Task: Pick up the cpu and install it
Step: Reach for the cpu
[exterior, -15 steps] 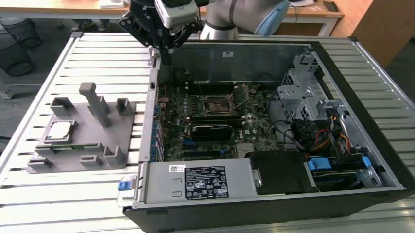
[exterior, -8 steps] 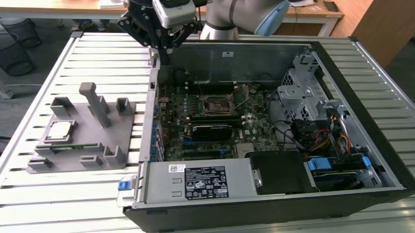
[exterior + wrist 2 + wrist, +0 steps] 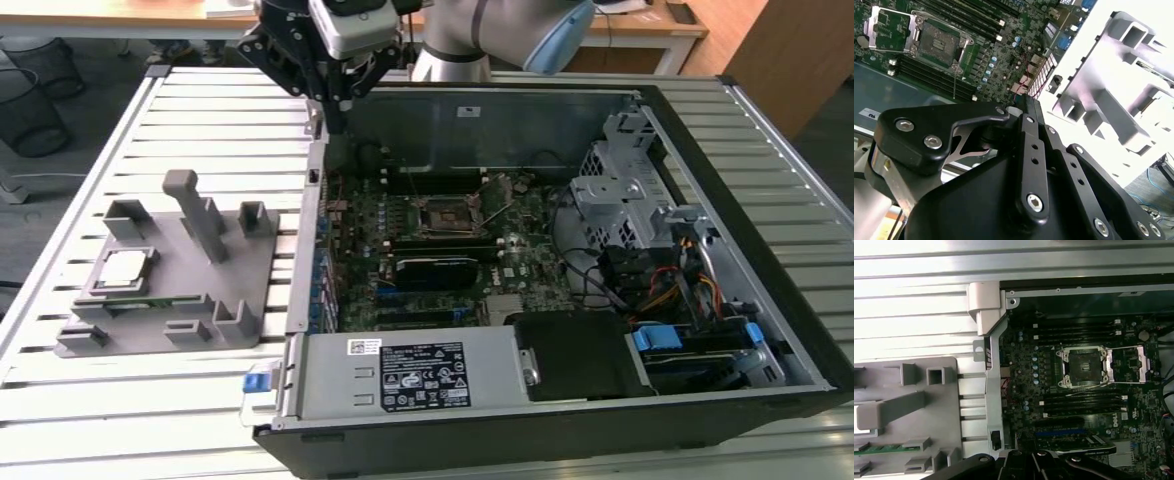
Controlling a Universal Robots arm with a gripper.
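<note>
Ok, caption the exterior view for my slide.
The gripper hovers by the open case; the cpu sits in the grey fixture.

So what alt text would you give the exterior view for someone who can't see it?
Black jaws on a robot arm hang above an open computer case, near its wall on the exterior view's left. The cpu lies in a grey fixture outside the case, apart from the motherboard socket.

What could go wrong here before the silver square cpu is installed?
The gripper hangs close to the metal case's wall; it may strike it. The flat silver-grey square cpu lies among the grey plastic fixture's upright posts, which may catch the gripper. The open black socket is exposed; a tilted chip might damage it.
</note>
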